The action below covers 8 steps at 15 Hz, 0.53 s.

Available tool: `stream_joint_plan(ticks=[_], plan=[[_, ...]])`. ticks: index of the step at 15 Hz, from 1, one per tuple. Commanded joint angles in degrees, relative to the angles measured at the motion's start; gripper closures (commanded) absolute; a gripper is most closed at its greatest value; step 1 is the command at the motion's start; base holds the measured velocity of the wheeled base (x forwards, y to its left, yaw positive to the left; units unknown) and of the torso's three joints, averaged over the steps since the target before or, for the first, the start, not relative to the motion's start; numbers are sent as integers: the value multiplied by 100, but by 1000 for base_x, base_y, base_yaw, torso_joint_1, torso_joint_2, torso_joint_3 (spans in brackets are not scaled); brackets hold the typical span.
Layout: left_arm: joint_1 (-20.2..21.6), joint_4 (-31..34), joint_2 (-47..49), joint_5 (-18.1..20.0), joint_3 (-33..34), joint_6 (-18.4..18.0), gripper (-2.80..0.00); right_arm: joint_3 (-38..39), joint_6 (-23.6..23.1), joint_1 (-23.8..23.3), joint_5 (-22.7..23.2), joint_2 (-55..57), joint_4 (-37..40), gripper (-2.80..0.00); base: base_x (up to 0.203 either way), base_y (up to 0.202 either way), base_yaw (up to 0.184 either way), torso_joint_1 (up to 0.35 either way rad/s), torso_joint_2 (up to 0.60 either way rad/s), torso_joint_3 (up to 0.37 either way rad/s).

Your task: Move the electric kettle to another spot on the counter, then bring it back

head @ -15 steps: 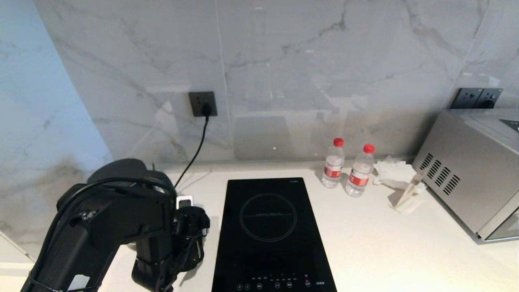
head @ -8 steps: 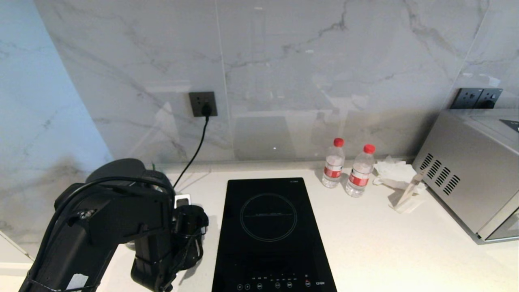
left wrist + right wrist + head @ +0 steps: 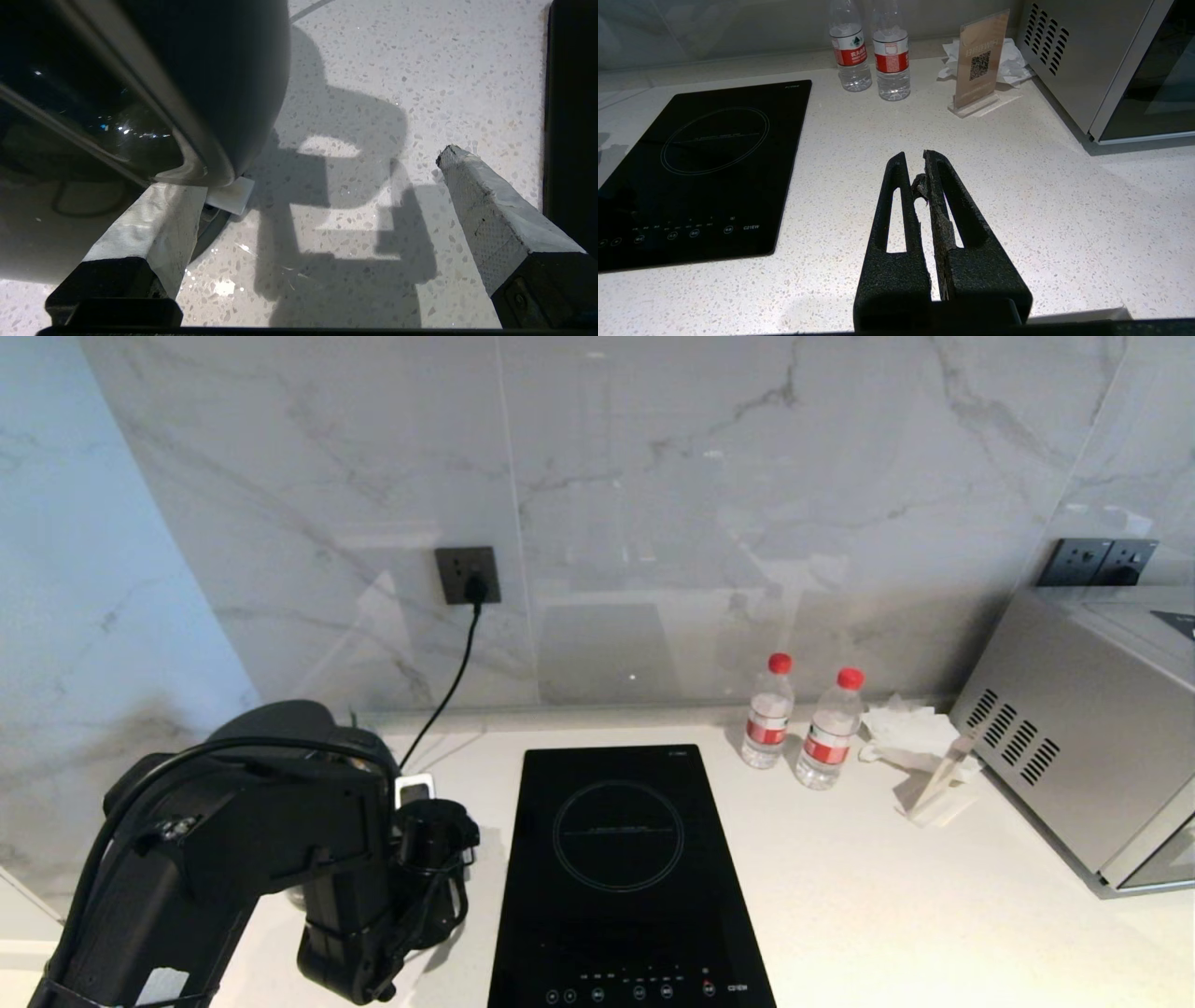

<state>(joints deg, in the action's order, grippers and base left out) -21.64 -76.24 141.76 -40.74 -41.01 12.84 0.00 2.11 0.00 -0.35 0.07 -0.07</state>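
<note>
Spread wide, my left gripper (image 3: 322, 186) holds nothing, 1 finger (image 3: 149, 228) against the electric kettle (image 3: 140, 79), which stands on the counter (image 3: 373, 60) left of the induction hob (image 3: 625, 877). Since a second ago my left arm has barely shifted. My right gripper (image 3: 920, 172) is pinched closed. Beyond the hob stand 2 water bottles (image 3: 767, 711).

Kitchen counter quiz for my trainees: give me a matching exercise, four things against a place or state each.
Things:
1. electric kettle
2. left hand
3. right hand
4. water bottles

Descriptions:
A. shut, holding nothing
B. by the back wall, right of the hob
C. open, one finger beside the kettle
D. on the counter, behind the left arm

Pairs: 1-D, 2-C, 3-A, 4-B
</note>
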Motion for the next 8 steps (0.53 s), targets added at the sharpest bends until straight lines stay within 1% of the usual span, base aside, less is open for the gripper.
stream_joint_plan(ticks=[1,2,4,5,7,8], plan=[[2,-49,-6,-26,76,33,-280,0,0,0,0,1,-1,0,0,0,0,0,0,0],[-7,-49,-12,-22,205,60,-280,0,0,0,0,1,-1,0,0,0,0,0,0,0],[-108,-66,-74,35,792,149,-280,0,0,0,0,1,-1,0,0,0,0,0,0,0],[-196,-208,-87,67,1160,253,-280,0,0,0,0,1,-1,0,0,0,0,0,0,0],[-372,-885,30,177,1959,361,-280,0,0,0,0,1,-1,0,0,0,0,0,0,0],[-439,-1026,130,238,2268,402,-280,0,0,0,0,1,-1,0,0,0,0,0,0,0]])
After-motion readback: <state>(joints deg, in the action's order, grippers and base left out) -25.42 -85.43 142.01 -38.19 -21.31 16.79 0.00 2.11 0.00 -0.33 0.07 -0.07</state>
